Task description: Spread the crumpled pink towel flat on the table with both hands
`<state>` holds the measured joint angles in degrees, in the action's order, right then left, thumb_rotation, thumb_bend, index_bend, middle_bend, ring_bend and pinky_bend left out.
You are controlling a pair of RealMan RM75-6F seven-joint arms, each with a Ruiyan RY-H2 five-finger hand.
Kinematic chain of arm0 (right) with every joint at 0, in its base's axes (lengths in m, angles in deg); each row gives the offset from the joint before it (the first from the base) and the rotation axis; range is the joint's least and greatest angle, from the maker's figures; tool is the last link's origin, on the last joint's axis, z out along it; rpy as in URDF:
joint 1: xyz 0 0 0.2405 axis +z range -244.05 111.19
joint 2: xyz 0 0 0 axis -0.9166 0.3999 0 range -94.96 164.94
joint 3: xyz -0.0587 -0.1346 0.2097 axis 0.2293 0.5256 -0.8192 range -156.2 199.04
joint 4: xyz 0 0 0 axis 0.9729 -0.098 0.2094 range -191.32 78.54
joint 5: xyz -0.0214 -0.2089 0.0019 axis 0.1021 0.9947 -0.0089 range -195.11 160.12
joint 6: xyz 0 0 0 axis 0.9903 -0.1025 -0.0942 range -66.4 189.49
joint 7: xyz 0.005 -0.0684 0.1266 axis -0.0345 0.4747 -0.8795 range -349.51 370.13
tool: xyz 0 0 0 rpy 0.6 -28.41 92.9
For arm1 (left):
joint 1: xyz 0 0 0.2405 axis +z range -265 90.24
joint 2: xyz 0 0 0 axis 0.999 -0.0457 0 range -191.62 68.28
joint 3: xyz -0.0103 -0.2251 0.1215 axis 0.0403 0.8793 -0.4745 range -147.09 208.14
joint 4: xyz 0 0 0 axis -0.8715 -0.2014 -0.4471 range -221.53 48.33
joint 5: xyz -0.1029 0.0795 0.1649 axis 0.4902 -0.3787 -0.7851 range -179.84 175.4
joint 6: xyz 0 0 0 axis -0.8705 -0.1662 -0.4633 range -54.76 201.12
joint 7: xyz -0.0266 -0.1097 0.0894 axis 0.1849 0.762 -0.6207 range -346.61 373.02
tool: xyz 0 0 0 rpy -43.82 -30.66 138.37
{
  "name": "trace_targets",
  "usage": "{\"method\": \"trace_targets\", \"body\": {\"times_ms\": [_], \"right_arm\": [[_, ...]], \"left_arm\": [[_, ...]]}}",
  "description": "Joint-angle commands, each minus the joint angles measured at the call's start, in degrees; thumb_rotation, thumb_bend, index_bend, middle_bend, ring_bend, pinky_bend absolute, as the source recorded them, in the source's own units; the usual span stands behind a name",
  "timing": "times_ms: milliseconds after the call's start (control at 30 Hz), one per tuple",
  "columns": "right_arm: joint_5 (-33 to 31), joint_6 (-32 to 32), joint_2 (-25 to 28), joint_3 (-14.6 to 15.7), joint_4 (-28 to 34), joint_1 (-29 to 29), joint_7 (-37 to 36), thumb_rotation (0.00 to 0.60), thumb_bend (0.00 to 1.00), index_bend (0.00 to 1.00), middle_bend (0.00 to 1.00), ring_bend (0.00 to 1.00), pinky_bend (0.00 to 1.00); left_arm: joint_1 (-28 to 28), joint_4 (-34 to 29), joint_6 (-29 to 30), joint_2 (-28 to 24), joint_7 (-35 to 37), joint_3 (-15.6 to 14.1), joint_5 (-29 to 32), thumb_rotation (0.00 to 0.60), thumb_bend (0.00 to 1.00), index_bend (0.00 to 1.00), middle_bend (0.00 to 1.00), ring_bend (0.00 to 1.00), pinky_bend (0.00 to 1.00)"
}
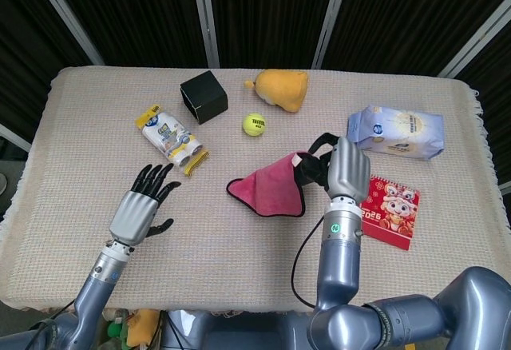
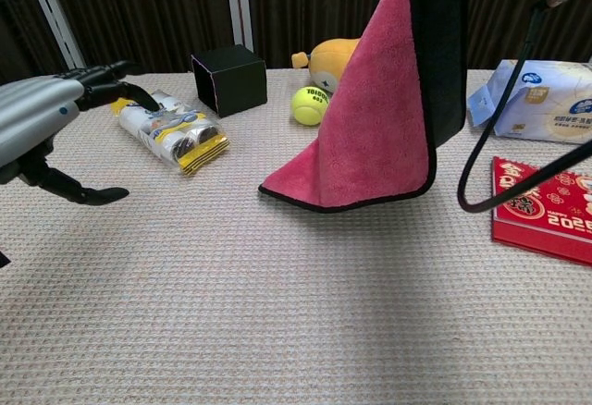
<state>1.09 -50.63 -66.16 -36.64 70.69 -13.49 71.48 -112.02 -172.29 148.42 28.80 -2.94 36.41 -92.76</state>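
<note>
The pink towel (image 1: 267, 192) with a black underside hangs from my right hand (image 1: 345, 170), which grips its upper corner above the table. In the chest view the towel (image 2: 370, 137) drapes down as a folded triangle. Its lowest corner is at or just above the cloth at the left, and the holding hand is cut off by the top edge. My left hand (image 1: 144, 206) hovers over the table's left front with fingers spread and nothing in it. In the chest view the left hand (image 2: 46, 118) shows at the far left, well apart from the towel.
A black box (image 1: 203, 96), tennis ball (image 1: 254, 124) and yellow plush toy (image 1: 281, 89) lie at the back. A snack pack (image 1: 172, 140) lies beyond the left hand. A tissue pack (image 1: 395, 132) and red calendar (image 1: 387, 209) lie at the right. A black cable (image 2: 490, 146) loops beside the towel.
</note>
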Motion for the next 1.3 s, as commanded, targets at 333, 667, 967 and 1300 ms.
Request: {"method": "trace_targets", "body": {"times_ms": [333, 667, 967, 1300], "right_arm": [[-1.96, -0.91, 1.58, 1.26, 0.32, 1.32, -2.43, 0.600, 0.61, 0.77, 1.00, 1.00, 0.97], [-3.20, -1.05, 2.48, 2.86, 0.31, 1.71, -4.72, 0.600, 0.61, 0.76, 1.00, 1.00, 0.97], [-4.08, -0.81, 2.99, 4.19, 0.56, 2.25, -6.40, 0.600, 0.61, 0.76, 1.00, 1.00, 0.97], [-4.98, -0.69, 3.86, 5.36, 1.02, 2.22, -8.12, 0.600, 0.61, 0.77, 1.00, 1.00, 0.97]], "left_arm": [[-4.11, -1.36, -5.34, -2.62, -3.52, -2.75, -4.41, 0.600, 0.40, 0.12, 0.00, 0.00, 0.00], [-7.12, -0.86, -6.93, -3.29, -10.20, -3.44, -9.13, 0.600, 0.40, 0.11, 0.00, 0.00, 0.00], [-12.63, -2.10, -11.13, -3.92, -18.15, -1.25, -13.11, 0.600, 0.40, 0.11, 0.01, 0.00, 0.00], [-18.14, -3.63, -17.93, -3.41, -25.24, 0.28, -14.42, 0.600, 0.40, 0.11, 0.03, 0.00, 0.00]]}}
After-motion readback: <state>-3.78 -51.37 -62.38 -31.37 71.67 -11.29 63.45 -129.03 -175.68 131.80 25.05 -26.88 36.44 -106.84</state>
